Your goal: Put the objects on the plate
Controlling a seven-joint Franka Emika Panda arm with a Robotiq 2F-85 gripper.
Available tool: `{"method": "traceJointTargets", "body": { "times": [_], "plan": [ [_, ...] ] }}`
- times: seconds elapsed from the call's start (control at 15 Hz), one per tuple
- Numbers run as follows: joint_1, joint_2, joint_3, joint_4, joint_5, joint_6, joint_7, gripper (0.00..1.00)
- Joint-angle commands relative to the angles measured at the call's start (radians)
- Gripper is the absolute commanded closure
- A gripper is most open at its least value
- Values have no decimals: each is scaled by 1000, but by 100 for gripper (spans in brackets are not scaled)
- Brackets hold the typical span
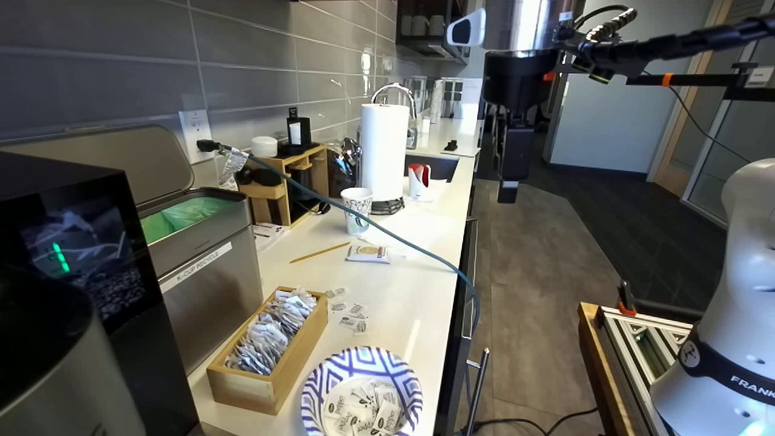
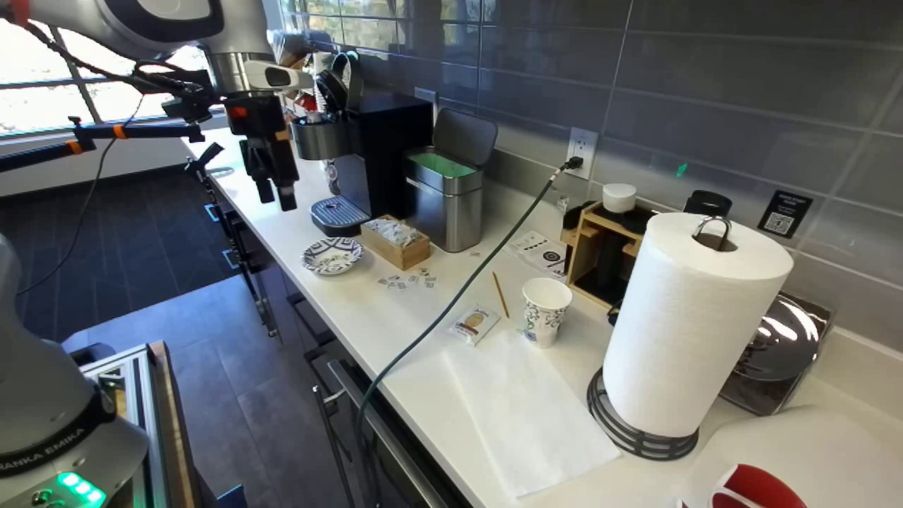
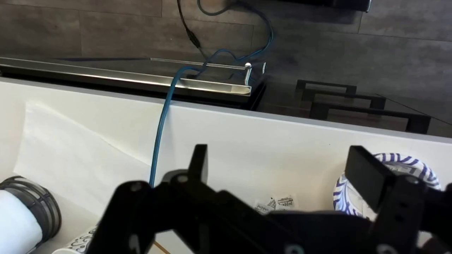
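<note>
The black two-finger gripper (image 3: 280, 164) is raised with its jaws spread apart. The round white, blue-patterned plate (image 1: 410, 387) rests on the white countertop (image 1: 393, 297), just beside the rectangular wooden tray (image 1: 242, 387) of white sachets (image 1: 266, 339), and contains white pepper packets (image 1: 363, 407). Loose printed white packets (image 1: 350, 322) lie on the countertop near the tray.

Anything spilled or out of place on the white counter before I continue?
Small white printed packets lie scattered beside the rectangular wooden tray, as if spilled. A long teal cable runs from the white wall outlet across the counter and over its edge, a possible snag.
</note>
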Motion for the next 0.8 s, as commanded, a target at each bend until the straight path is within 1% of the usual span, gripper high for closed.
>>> {"method": "traceJointTargets", "body": {
  "times": [0.0, 0.13, 0.4, 0.53, 0.6, 0.67, 0.73],
  "plan": [
    [24, 132, 8, 70, -21, 106, 39, 0],
    [26, 220, 12, 121, -23, 171, 37, 0],
    [31, 383, -11, 202, -4, 230, 5, 0],
    [34, 451, -25, 228, 7, 237, -23, 0],
    [34, 484, -30, 251, 16, 203, -33, 0],
    [37, 409, -26, 197, -2, 229, -6, 0],
    [37, 441, -31, 212, -1, 229, -12, 0]
  ]
}}
